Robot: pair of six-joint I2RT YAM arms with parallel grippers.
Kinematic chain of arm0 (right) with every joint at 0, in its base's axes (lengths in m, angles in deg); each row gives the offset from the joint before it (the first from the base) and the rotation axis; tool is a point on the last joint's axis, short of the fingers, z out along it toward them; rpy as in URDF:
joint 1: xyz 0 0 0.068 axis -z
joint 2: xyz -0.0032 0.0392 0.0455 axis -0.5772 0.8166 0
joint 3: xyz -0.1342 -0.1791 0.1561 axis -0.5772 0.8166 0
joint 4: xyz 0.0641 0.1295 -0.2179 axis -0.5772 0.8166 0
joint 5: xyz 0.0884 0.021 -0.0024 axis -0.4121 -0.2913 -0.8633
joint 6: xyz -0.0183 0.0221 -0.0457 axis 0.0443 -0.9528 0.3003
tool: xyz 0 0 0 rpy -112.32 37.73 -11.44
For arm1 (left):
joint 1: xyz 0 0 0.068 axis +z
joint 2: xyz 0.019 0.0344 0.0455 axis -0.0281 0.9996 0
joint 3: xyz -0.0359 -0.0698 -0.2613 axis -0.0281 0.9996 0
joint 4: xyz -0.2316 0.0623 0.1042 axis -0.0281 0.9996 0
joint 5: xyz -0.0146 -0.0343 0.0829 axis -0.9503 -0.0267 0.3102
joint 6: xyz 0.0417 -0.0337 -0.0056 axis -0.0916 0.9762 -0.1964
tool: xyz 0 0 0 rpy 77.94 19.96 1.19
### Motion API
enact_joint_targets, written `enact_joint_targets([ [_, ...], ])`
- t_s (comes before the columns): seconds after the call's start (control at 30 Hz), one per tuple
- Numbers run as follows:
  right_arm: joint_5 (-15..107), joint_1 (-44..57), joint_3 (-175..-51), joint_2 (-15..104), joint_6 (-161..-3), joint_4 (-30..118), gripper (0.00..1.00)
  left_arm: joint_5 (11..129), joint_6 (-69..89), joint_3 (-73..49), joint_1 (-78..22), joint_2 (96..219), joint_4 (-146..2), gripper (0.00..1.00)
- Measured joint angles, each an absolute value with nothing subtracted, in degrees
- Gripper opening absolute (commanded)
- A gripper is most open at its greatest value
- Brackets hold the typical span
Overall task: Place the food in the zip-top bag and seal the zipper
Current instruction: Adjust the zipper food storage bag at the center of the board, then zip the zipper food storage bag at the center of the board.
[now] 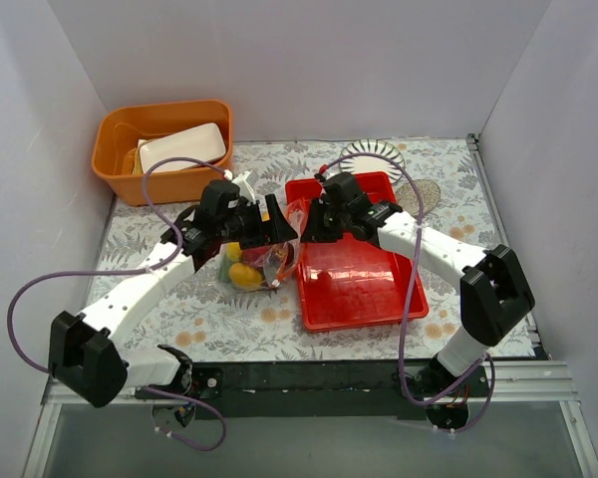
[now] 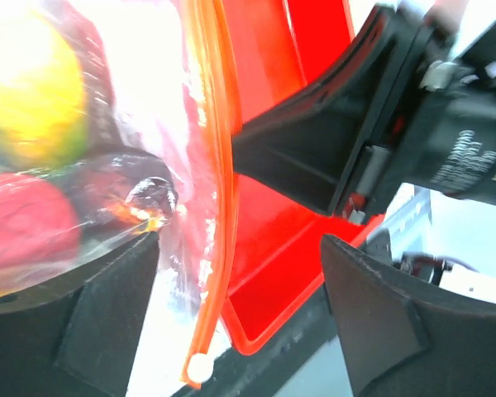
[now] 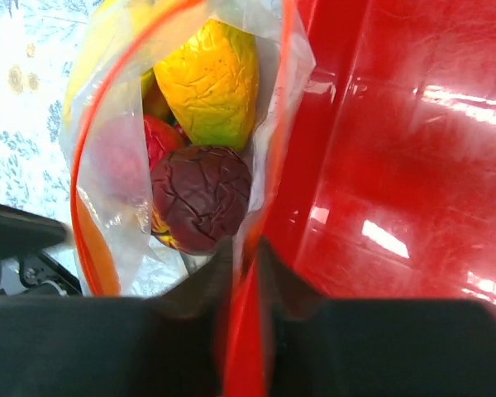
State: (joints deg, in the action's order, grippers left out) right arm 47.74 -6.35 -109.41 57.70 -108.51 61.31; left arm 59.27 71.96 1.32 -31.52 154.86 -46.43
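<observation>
The clear zip-top bag [image 1: 262,259] lies between the grippers at the red tray's left edge, its mouth open. Inside it, the right wrist view shows a yellow-green mango [image 3: 211,78], a dark plum [image 3: 200,197] and a red apple [image 3: 159,136]. My right gripper [image 3: 246,266] is shut on the bag's mouth edge, pinching the orange-red zipper [image 3: 83,157]. My left gripper [image 2: 240,327] is open wide, its fingers [image 2: 91,322] either side of the zipper strip [image 2: 223,165] without touching it. The zipper's white end bead [image 2: 199,369] hangs low.
The red tray [image 1: 357,279] sits right of the bag, under my right gripper [image 1: 314,221]. An orange bin [image 1: 120,159] holding a white container stands at the back left. A striped plate [image 1: 374,152] lies behind the tray. White walls close in on three sides.
</observation>
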Motion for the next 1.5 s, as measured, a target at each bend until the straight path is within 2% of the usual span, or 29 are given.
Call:
enact_joint_targets([
  [0.03, 47.6, -6.1, -108.6, 57.0, -108.7, 61.1, 0.35, 60.6, 72.1, 1.4, -31.5, 153.4, -46.0, 0.8],
  [0.07, 47.3, -5.9, -107.8, 56.3, -108.7, 60.8, 0.45, 62.0, 72.3, 1.6, -31.5, 151.7, -45.8, 0.8],
  [0.13, 46.2, -5.5, -105.8, 54.6, -108.8, 58.8, 0.53, 63.8, 73.0, 2.7, -31.4, 148.4, -46.0, 0.79],
  [0.17, 45.4, -5.3, -104.6, 53.7, -108.8, 57.6, 0.66, 64.4, 73.4, 3.5, -31.4, 146.8, -46.0, 0.79],
  [0.2, 44.6, -5.3, -103.6, 52.9, -108.9, 56.6, 0.72, 65.0, 74.0, 4.3, -31.4, 145.6, -46.0, 0.79],
  [0.43, 38.6, -5.3, -99.7, 50.6, -110.2, 50.1, 0.92, 66.8, 76.3, 8.1, -31.4, 146.2, -45.6, 0.77],
  [0.47, 37.9, -5.3, -99.2, 50.6, -110.5, 49.4, 0.97, 67.2, 76.5, 8.2, -31.4, 146.4, -45.4, 0.78],
  [0.77, 35.2, -5.3, -92.8, 49.7, -114.9, 43.1, 0.98, 68.6, 77.0, 8.2, -31.4, 146.2, -45.3, 0.73],
  [1.13, 39.5, -5.3, -93.3, 48.3, -118.7, 43.1, 0.98, 69.6, 77.0, 8.2, -31.4, 145.8, -44.6, 0.72],
  [1.5, 41.9, -5.3, -97.0, 53.4, -121.2, 42.6, 0.98, 70.2, 76.9, 8.2, -31.4, 145.7, -44.4, 0.72],
])
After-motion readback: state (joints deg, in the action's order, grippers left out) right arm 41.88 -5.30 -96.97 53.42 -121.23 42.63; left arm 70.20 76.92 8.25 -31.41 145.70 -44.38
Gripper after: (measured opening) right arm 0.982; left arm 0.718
